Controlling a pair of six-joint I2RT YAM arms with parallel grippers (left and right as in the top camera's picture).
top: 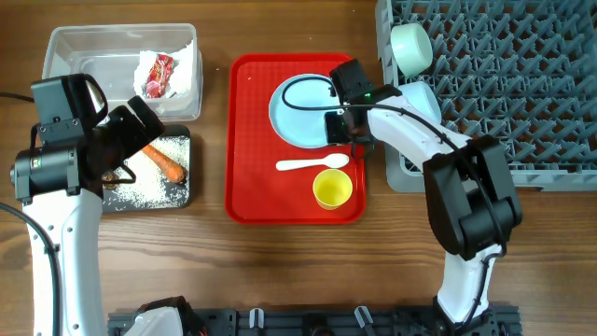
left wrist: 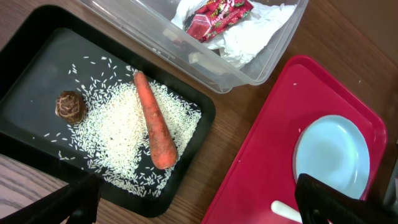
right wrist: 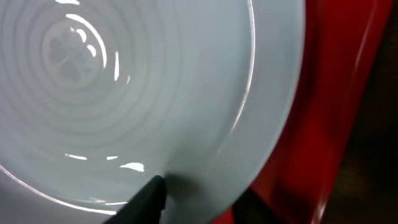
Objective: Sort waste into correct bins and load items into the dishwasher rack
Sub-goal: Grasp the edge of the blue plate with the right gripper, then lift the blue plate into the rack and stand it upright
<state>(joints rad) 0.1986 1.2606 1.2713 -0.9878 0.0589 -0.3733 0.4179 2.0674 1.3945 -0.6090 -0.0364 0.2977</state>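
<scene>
The pale blue plate lies on the flat red tray. My right gripper is at its right rim, one finger on top and a dark shape below the rim, closing on the plate. The white spoon and yellow cup sit in front of it. Two pale dishes stand in the grey rack. My left gripper is open and empty above the black tray, which holds carrot, rice and brown lump.
The clear tub at the back left holds the white tissue and the red wrapper. A strip of bare wood lies between the black tray and the red tray. The rack's front wall stands right of the red tray.
</scene>
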